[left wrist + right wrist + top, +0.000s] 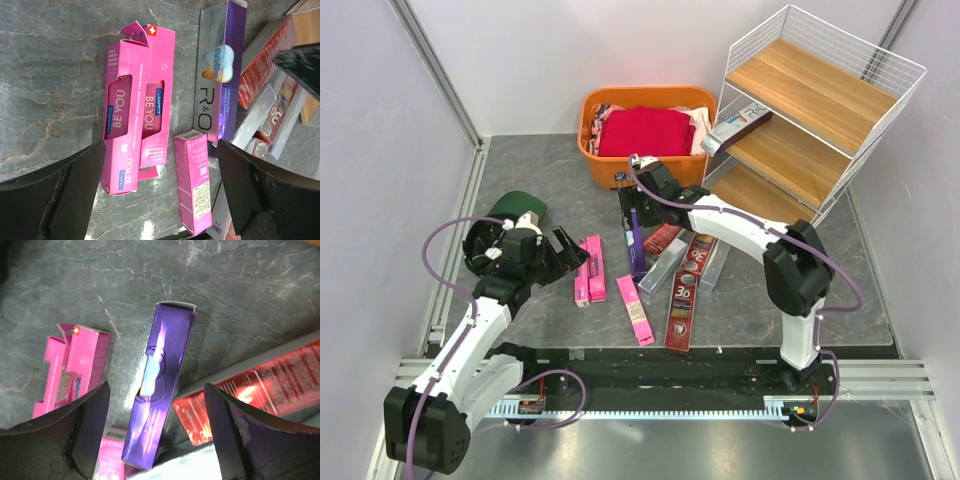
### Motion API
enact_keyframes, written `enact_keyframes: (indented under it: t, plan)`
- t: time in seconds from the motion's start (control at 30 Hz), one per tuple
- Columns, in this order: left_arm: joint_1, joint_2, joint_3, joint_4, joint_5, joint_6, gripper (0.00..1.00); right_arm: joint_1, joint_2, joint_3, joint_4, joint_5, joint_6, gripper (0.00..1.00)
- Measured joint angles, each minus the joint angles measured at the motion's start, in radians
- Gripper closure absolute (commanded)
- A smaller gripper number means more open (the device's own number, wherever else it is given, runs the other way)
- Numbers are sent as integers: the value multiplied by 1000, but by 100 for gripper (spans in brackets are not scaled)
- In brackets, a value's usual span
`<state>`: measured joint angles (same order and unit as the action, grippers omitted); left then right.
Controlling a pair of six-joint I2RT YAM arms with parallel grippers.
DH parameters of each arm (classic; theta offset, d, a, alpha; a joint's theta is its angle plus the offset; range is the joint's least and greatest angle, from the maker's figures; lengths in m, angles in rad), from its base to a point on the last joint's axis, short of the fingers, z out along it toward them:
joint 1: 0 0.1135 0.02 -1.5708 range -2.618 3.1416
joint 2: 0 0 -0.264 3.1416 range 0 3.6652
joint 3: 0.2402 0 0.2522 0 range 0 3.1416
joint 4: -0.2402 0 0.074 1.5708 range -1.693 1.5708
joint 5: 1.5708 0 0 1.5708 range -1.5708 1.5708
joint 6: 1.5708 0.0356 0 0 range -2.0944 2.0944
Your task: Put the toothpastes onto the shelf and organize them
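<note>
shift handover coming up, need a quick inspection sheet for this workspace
surface: dark stone-look table, no spills seen
job's things: pink boxes, purple box and red boxes loose on the table; one grey box on the middle board of the shelf, sticking out at the front
clutter: orange basket holding red clothes; green item by the left arm, cannot tell what
hands: left hand open, near the pink boxes, holds nothing; right hand open above the purple box, not clamped
cables: purple cables looping off both arms
surroundings: white walls, metal rails
</note>
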<state>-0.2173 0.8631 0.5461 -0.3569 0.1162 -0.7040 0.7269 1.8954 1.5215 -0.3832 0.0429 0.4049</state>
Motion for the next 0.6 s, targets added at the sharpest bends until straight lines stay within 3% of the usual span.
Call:
enact_keyframes:
  t: [0.43,0.6]
  plan:
    - [4,0,-30,0,26,0,0,28,241,146,-47,98,-17,16]
    - [6,9,-30,13,35,0,0,40,294,162,-53,106,-18,23]
